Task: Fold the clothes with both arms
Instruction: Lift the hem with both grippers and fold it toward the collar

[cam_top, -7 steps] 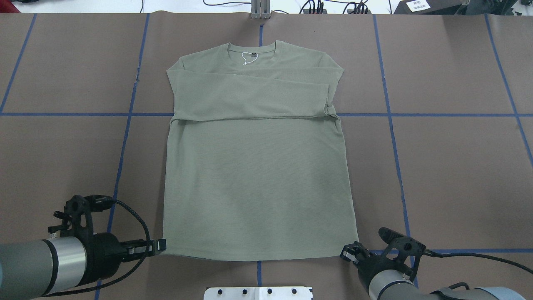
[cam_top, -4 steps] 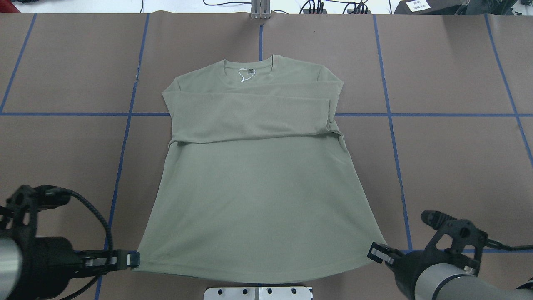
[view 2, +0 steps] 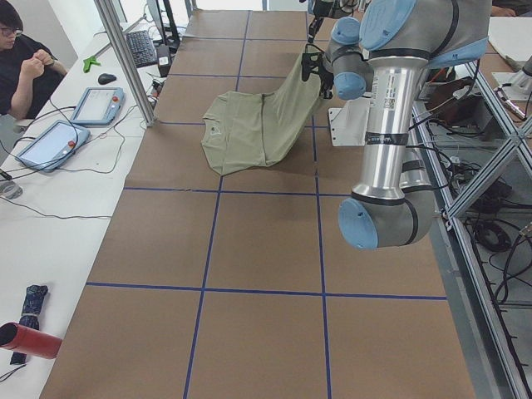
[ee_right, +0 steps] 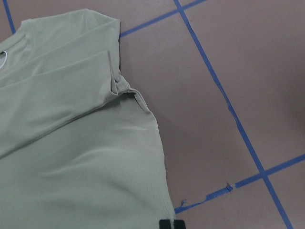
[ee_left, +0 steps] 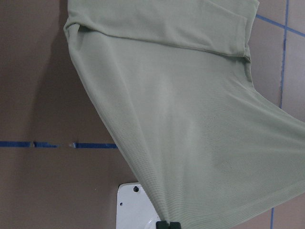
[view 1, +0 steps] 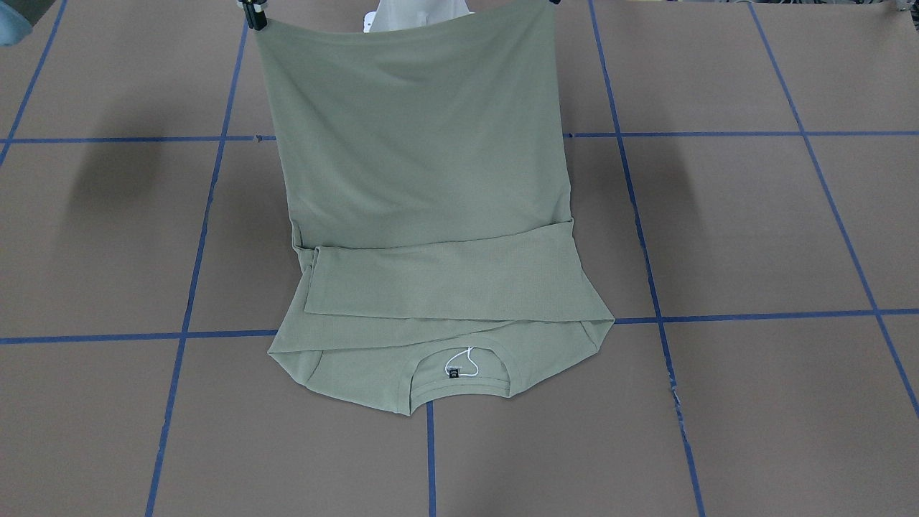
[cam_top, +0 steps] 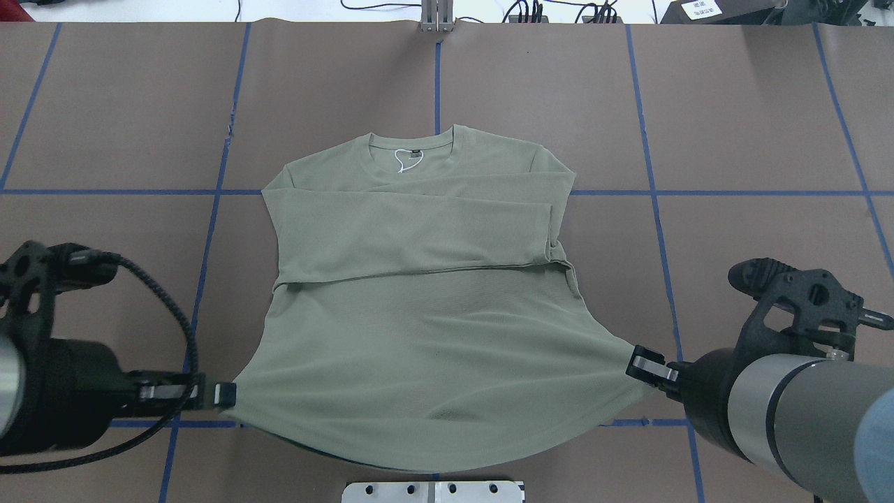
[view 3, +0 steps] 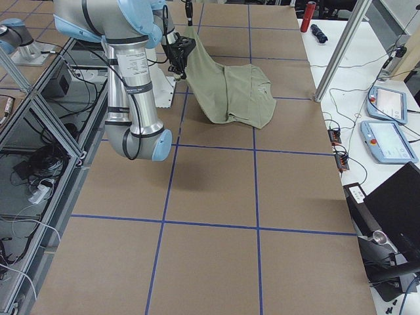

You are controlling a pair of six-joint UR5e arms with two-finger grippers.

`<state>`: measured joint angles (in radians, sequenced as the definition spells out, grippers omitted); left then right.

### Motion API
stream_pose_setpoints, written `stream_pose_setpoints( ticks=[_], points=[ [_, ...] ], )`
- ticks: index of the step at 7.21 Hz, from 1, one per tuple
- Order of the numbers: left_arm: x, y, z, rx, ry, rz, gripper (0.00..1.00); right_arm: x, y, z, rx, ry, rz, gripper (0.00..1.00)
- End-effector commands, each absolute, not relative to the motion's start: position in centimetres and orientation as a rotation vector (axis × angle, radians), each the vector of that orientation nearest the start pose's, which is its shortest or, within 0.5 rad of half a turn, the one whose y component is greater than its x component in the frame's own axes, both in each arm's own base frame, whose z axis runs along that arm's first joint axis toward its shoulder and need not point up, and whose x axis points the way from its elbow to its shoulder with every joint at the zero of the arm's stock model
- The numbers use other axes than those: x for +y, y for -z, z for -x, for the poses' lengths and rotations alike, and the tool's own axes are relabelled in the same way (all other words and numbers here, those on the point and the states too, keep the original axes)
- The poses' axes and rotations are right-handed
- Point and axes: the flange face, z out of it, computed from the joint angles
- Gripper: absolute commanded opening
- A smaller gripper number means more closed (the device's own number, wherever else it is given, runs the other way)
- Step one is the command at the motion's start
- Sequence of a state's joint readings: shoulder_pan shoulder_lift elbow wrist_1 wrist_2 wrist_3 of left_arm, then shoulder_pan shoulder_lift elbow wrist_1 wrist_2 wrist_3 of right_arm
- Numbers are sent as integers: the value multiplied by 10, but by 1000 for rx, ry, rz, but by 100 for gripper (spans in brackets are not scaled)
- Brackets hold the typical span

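The sage-green shirt (cam_top: 426,335) lies chest-up on the brown table, collar (cam_top: 412,143) far from me, with the white string loop (cam_top: 404,161) in the neck. Both sleeves are folded across the chest (cam_top: 412,234). My left gripper (cam_top: 225,393) is shut on the left hem corner. My right gripper (cam_top: 639,363) is shut on the right hem corner. Both hold the hem stretched and raised off the table, as the front-facing view (view 1: 409,129) shows; the collar end (view 1: 459,373) rests flat. The wrist views show the cloth (ee_left: 190,119) (ee_right: 71,143) running from each pair of fingertips.
The white pedestal base plate (cam_top: 433,491) sits under the raised hem at the near edge. Blue tape lines (cam_top: 656,209) grid the brown table cover. A metal post (cam_top: 436,17) stands at the far edge. A person (view 2: 25,58) and tablets (view 2: 96,104) are at the side bench.
Both grippers have pulled the hem corners apart and up. The hem has left the table and the whole shirt has slid toward me.
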<state>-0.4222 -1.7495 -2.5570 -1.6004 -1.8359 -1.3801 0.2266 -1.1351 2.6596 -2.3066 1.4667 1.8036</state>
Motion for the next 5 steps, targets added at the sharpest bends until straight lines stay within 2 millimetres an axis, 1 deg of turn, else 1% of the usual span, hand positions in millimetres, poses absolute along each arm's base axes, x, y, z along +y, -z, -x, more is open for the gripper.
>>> stream_pose_setpoints(
  ticks=[1,2,3,4,5],
  points=[
    [-351,-176,-302,1065,40,-332,0,-288,-146,326,-765,-485,-214,0],
    [-402,-190,-300,988,46,-388,0,-332,-154,354,-751,-507,-255,0],
    [-449,-193,-305,930,47,-426,0,-377,-166,381,-738,-528,-287,0],
    [-480,-205,-322,883,52,-414,0,-423,-172,413,-695,-548,-302,0],
    [-504,-221,-340,847,63,-428,0,-461,-177,440,-682,-568,-313,0]
  ],
)
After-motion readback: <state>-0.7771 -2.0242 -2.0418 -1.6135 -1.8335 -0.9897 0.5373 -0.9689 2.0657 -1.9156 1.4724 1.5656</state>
